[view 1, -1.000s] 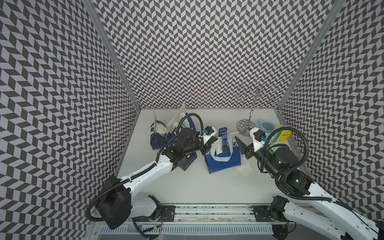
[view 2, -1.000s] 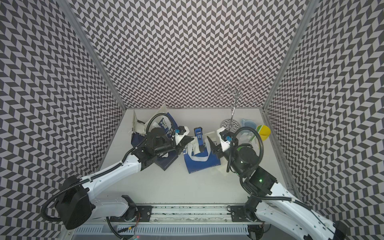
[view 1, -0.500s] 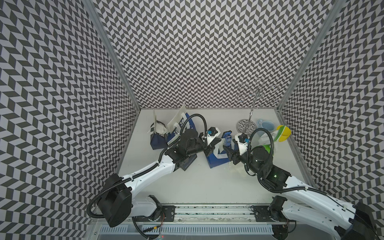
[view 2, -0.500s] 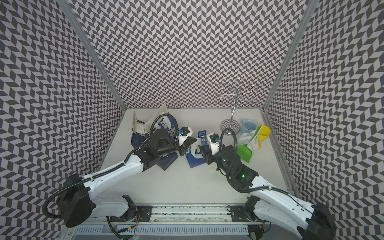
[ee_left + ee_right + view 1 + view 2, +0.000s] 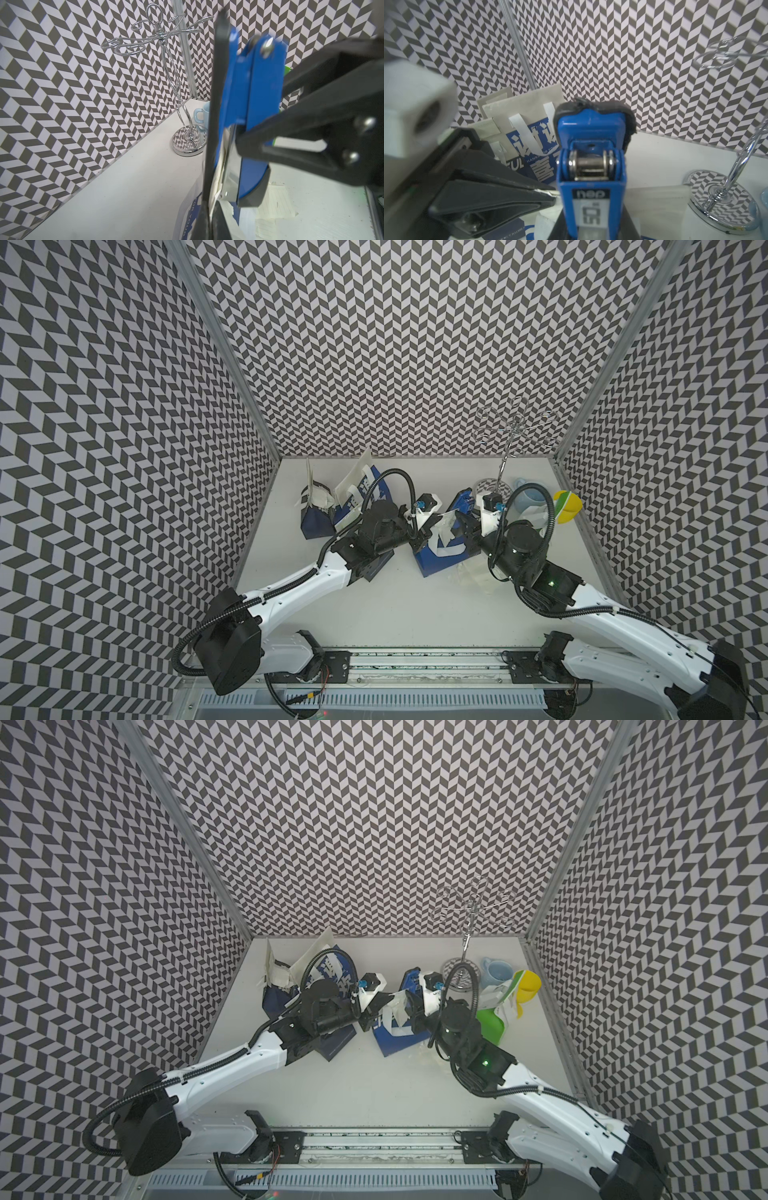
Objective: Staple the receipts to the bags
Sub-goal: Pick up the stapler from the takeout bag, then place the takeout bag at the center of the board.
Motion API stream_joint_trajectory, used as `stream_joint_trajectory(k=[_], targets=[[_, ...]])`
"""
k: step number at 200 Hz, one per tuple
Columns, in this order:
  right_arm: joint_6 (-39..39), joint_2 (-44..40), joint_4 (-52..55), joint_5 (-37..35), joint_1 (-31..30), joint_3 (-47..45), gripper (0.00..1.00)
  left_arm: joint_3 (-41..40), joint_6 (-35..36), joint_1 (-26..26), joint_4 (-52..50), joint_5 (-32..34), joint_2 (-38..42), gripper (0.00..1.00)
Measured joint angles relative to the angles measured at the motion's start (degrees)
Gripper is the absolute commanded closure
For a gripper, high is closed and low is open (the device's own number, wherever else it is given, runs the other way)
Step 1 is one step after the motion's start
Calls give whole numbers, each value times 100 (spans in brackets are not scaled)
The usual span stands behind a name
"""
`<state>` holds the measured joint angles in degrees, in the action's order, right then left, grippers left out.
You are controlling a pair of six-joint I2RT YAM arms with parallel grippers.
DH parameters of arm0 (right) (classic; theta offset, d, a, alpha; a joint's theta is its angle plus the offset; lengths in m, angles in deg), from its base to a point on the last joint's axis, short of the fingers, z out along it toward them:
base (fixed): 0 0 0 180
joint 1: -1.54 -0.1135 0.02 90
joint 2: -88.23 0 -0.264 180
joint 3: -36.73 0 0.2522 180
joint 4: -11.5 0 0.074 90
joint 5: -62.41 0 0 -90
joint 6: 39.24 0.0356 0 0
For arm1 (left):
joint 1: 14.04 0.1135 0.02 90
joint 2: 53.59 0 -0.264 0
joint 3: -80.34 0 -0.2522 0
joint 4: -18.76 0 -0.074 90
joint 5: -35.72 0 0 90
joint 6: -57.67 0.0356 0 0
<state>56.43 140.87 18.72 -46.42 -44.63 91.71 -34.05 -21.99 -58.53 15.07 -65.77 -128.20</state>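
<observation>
Right gripper [image 5: 462, 526] tighter around blue stapler [image 5: 591, 166] at dark blue bag [image 5: 436, 564] edge.

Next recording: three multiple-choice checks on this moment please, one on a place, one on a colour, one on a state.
1. Where is the mug? A beside the metal stand's base; B among the bags; C hanging on the stand.
2. What colour is the stapler? A red; B blue; C yellow.
3. The stapler is: A lying free on the table; B between the jaws of the right gripper; C inside a bag.
Answers: 1 A, it sits by the chrome base. 2 B, its body is plainly blue. 3 B, the gripper squeezes it.
</observation>
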Motion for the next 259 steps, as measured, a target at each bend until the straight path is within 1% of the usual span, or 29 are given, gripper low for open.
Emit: stream_joint_trajectory(k=[18,49,75,97,110,140,173,181,190,200,204,211,217,221,245,248,251,259], targets=[[-39,-365,-155,-415,13,11,89,-11,-46,-4,24,216,0,100],[-153,-887,-684,-1502,59,9,91,-55,-249,107,175,584,11,100],[-111,-1036,-767,-2050,208,-15,91,-63,-546,479,531,474,39,100],[24,-1036,-651,-2157,278,-173,91,-35,-772,839,970,391,46,100],[98,-1029,-492,-2155,286,-282,91,142,-802,979,1086,439,-68,100],[170,-990,-157,-2129,313,-363,92,1008,-739,1102,1272,566,-914,100],[212,-970,-96,-2026,337,-363,92,1298,-634,1237,1683,568,-1827,100],[219,-970,-81,-1998,348,-363,92,1419,-636,1287,1668,568,-2103,96],[229,-970,-61,-1967,361,-363,92,1659,-660,1340,1587,573,-2448,93],[234,-968,-15,-1945,367,-363,92,2017,-695,1390,1550,579,-2855,84],[236,-968,13,-1930,374,-363,92,2177,-702,1405,1528,584,-2994,78],[234,-970,55,-1910,385,-363,92,2354,-748,1434,1526,586,-3152,61],[234,-968,92,-1895,396,-363,92,2439,-800,1467,1530,581,-3213,42],[234,-970,118,-1893,400,-363,92,2463,-782,1484,1543,553,-3222,37],[219,-1012,243,-1888,442,-363,92,2511,-881,1523,1613,328,-3095,25],[208,-1023,251,-1886,455,-363,92,2511,-876,1521,1606,297,-3051,19],[208,-1038,262,-1884,470,-363,92,2511,-887,1521,1602,273,-3010,16],[188,-1086,293,-1886,507,-361,93,2511,-861,1508,1598,223,-2859,15]])
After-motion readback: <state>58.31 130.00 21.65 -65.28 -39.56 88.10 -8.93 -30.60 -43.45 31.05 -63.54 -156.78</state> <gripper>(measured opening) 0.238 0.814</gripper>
